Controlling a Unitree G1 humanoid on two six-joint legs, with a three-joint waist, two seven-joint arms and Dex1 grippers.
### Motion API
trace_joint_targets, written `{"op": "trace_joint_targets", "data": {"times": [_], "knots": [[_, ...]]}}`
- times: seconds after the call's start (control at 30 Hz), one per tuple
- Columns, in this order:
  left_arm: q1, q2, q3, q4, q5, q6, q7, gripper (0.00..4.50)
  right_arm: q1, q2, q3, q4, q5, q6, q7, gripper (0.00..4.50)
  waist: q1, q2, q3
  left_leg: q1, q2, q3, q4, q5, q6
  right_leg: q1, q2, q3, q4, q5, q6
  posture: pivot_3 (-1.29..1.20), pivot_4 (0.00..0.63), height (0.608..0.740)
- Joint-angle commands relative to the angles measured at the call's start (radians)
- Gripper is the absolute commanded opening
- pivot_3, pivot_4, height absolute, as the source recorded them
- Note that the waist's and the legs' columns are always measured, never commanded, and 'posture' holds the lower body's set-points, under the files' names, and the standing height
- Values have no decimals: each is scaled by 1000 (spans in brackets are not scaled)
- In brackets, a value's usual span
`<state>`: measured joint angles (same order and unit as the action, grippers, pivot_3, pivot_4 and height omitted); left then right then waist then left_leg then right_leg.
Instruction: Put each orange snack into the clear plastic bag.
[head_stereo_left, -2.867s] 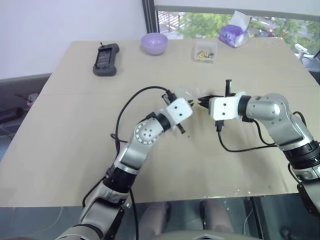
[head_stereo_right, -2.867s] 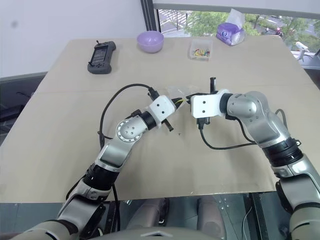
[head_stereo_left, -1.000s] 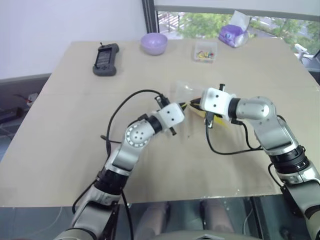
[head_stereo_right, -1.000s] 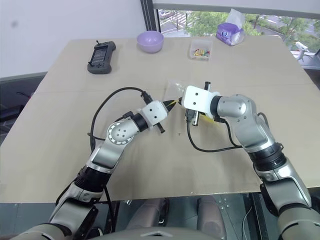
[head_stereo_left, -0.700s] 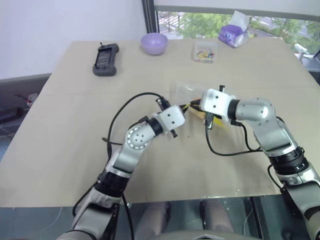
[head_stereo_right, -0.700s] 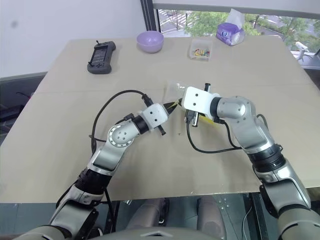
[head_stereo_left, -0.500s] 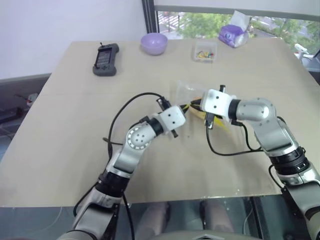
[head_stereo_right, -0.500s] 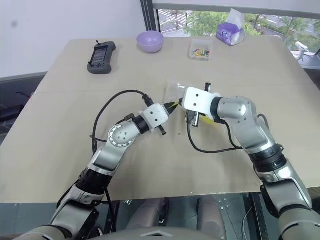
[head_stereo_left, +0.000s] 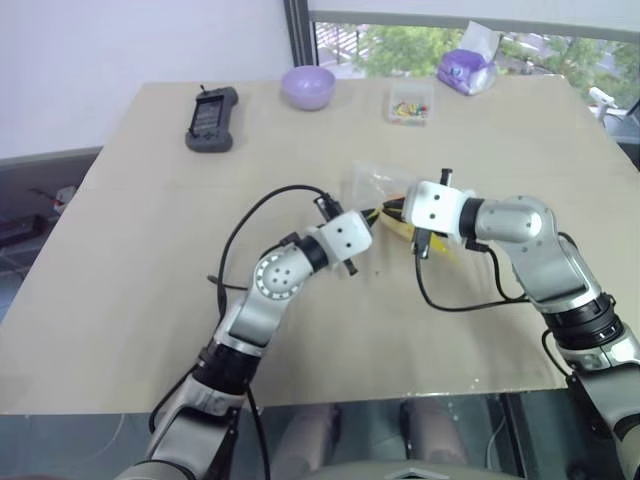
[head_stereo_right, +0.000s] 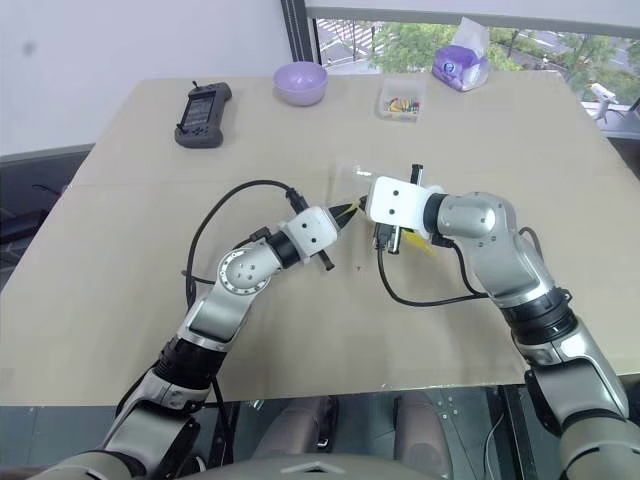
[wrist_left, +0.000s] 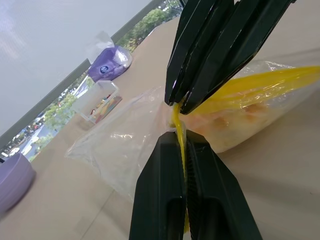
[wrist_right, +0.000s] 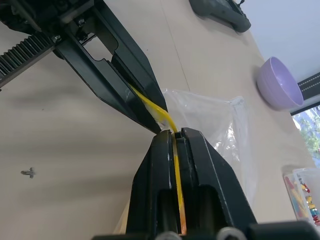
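The clear plastic bag (head_stereo_left: 372, 184) lies crinkled in the middle of the table. Its yellow zip strip (wrist_left: 260, 82) is pinched from both sides. My left gripper (wrist_left: 177, 139) is shut on the strip, and my right gripper (wrist_right: 175, 133) is shut on it just beside, fingertips almost touching. Both meet over the table's centre (head_stereo_left: 383, 212). The orange snack (wrist_left: 245, 114) shows as an orange-yellow lump through the plastic, inside the bag behind the strip.
At the far side of the table stand a lilac bowl (head_stereo_left: 308, 86), a black handheld device (head_stereo_left: 212, 118), a small clear box of coloured bits (head_stereo_left: 411, 103) and a purple tissue pack (head_stereo_left: 467, 68). The table's near edge (head_stereo_left: 330, 395) runs below my arms.
Since the earliest frames both grippers have shifted a little to the left and nearer with the strip, and the right wrist has turned. Over the last second nothing has visibly moved.
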<state>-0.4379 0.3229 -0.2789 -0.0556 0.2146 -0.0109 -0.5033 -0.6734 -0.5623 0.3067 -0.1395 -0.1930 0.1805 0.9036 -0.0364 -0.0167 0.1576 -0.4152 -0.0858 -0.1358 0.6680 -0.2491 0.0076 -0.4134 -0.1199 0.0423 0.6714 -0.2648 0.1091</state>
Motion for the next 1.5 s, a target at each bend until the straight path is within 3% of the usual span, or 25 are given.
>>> {"op": "trace_joint_targets", "data": {"times": [0.03,0.07,0.1,0.2,0.63,0.8,1.5], "knots": [[-6,-9,-1,-13,-3,-27,8,0,-6,-10,-13,-23,5,-15,-1,59,0,0,0,0,0,0,0,0,0,0,0,0,0,0,0,0,150,740],[-7,-10,-1,-12,-3,-26,9,0,-5,-13,-12,-24,4,-18,2,59,0,0,0,0,0,0,0,0,0,0,0,0,0,0,0,0,150,740],[-7,-10,-1,-11,-3,-26,10,0,-6,-15,-11,-25,4,-21,4,654,0,0,0,0,0,0,0,0,0,0,0,0,0,0,0,0,150,740],[-5,-12,0,-11,-3,-24,11,0,-7,-14,-14,-22,4,-23,-1,1852,0,0,0,0,0,0,0,0,0,0,0,0,0,0,0,0,150,740],[1,-14,4,-14,-2,-13,12,0,-11,-15,-18,-24,6,-6,-1,1852,0,0,0,0,0,0,0,0,0,0,0,0,0,0,0,0,150,740],[-4,-16,5,-7,-3,-13,13,0,-10,-20,-22,-27,7,6,2,180,0,0,0,0,0,0,0,0,0,0,0,0,0,0,0,0,150,740],[-37,-6,42,46,53,30,86,0,13,-49,-31,-44,-9,57,-1,180,1,0,0,0,0,0,0,0,0,0,0,0,0,0,0,0,150,740]]}}
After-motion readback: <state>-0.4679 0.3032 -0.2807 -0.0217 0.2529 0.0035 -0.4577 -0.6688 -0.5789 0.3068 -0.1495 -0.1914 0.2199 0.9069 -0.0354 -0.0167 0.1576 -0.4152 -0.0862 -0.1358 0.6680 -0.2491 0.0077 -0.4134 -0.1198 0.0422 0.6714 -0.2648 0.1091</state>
